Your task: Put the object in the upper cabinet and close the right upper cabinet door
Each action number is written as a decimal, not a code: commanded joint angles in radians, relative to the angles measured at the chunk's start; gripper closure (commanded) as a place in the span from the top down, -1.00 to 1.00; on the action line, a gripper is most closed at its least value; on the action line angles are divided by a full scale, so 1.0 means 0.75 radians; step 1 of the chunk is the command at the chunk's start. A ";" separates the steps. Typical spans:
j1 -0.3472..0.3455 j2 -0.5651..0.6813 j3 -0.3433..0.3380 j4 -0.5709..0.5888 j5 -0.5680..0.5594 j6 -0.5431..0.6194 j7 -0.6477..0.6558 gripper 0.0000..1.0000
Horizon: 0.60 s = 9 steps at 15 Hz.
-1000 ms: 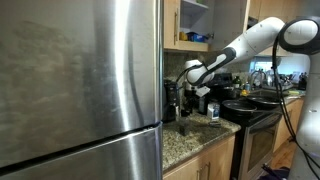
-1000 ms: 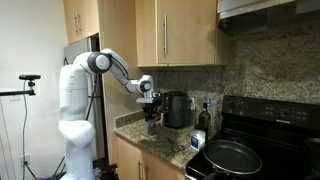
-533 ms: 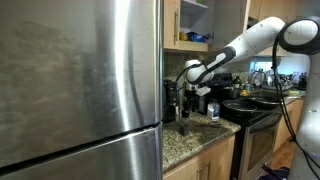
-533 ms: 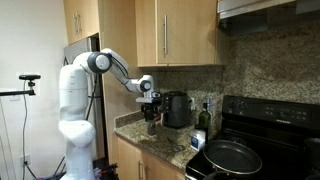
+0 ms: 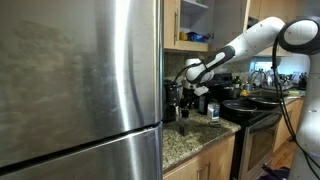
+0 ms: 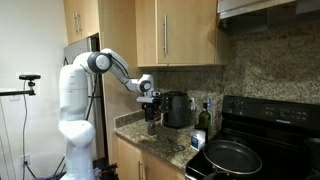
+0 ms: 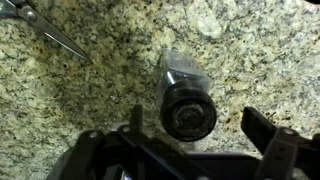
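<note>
Black-capped cylinder (image 7: 186, 97) on speckled granite (image 7: 80, 110)

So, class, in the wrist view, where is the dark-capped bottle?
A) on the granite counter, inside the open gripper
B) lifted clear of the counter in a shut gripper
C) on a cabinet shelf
A: the bottle rests on the speckled counter, and the gripper stands open on either side of it.
</note>
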 commanded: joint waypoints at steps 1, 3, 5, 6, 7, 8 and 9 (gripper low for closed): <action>-0.016 -0.043 0.014 0.007 -0.042 -0.153 0.074 1.00; -0.016 -0.050 0.017 0.010 -0.033 -0.200 0.087 1.00; -0.016 -0.063 0.018 0.008 -0.025 -0.202 0.113 1.00; -0.016 -0.068 0.018 0.008 -0.029 -0.201 0.123 1.00; -0.016 -0.071 0.018 0.010 -0.039 -0.211 0.122 1.00; -0.016 -0.074 0.018 0.014 -0.044 -0.236 0.128 1.00; -0.017 -0.077 0.017 -0.003 -0.069 -0.156 0.135 1.00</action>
